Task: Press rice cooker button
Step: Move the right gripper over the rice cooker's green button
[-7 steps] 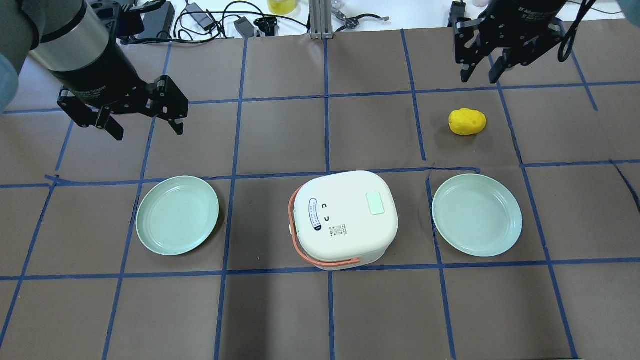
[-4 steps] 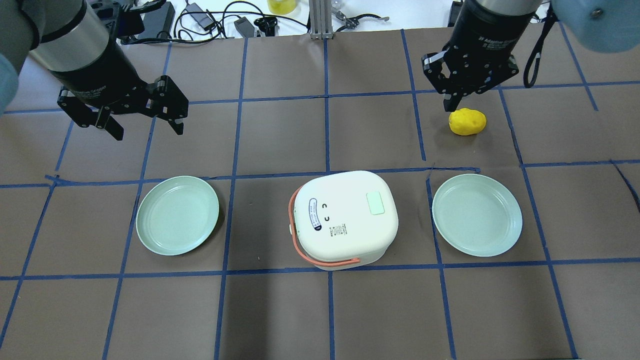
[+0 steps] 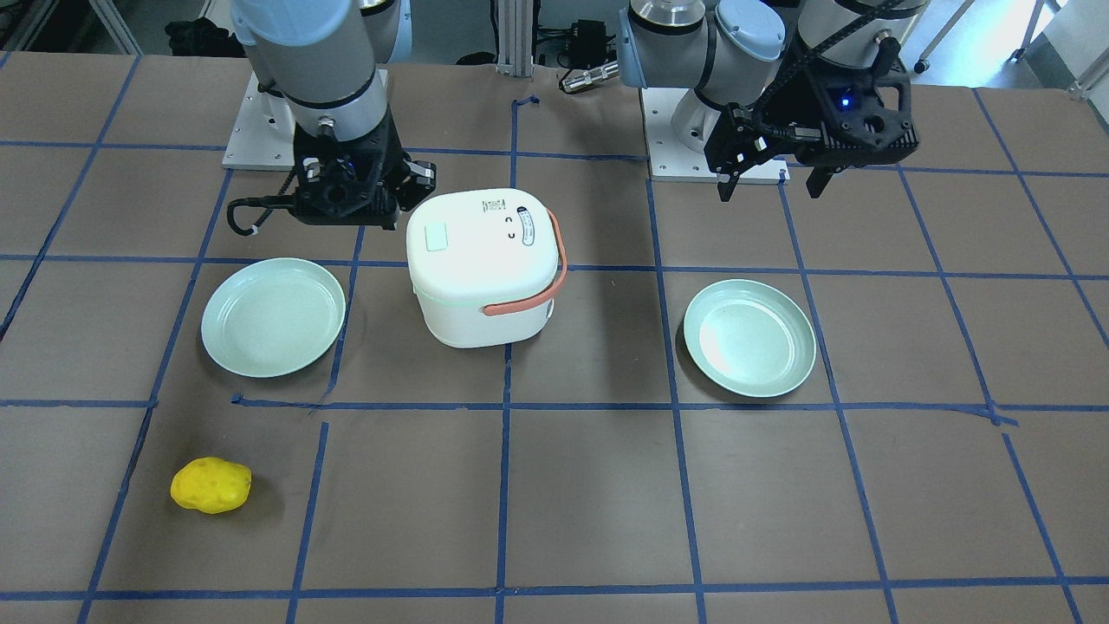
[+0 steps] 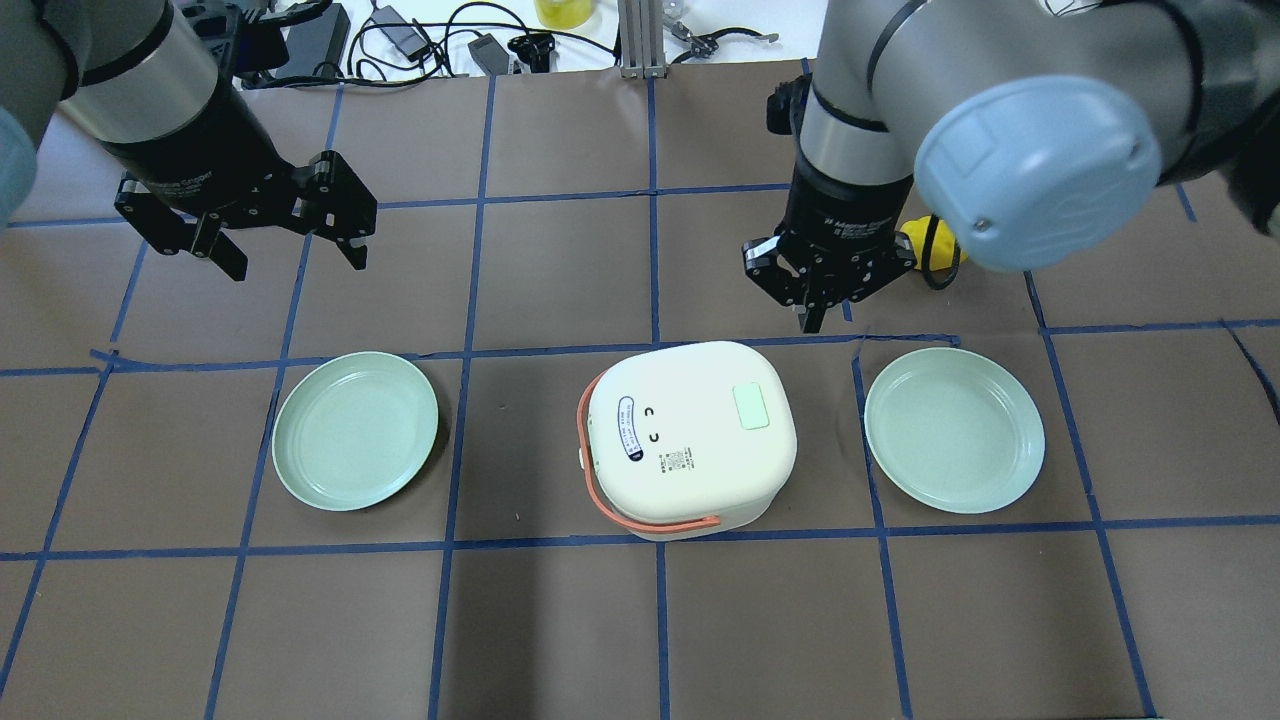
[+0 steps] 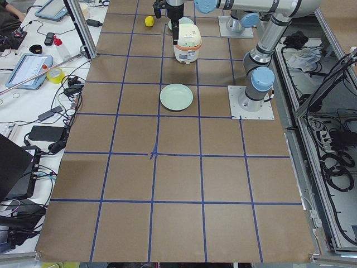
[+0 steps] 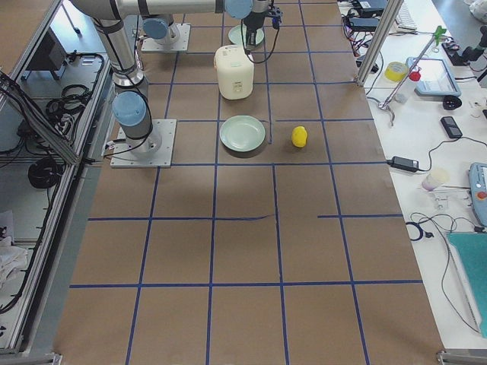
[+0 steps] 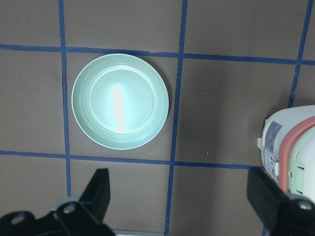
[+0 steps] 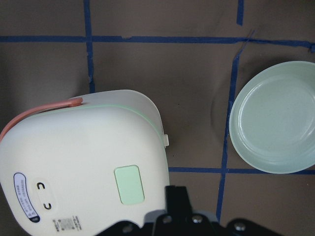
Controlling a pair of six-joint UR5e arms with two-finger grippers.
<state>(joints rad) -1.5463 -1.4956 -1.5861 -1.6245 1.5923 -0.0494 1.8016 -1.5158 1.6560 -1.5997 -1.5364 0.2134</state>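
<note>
Currently | rice cooker [image 4: 690, 440] mid-worktop [image 4: 560, 270], between two green plates [image 4: 355, 430] | right pincer [image 4: 812, 318] closed, hovering just beside it | left pincer [image 4: 298, 265] wide open, well apart | pale-green lid button [image 4: 750, 407] looks stiff: press straight down, no grasp; light body might slide.

- I'm looking at a brown table [image 4: 560, 640] that is filling every view, with blue tape [image 4: 661, 630] running over it in a grid.
- A white bench [image 5: 22, 111] is standing along its far side, carrying tablets, a yellow tape roll and chargers.
- Aluminium posts [image 5: 78, 28] are rising at the bench edge.
- Behind the table, black cables [image 5: 334, 162] are lying coiled inside a metal frame.
- Light is falling evenly from above, casting only soft shadows.
</note>
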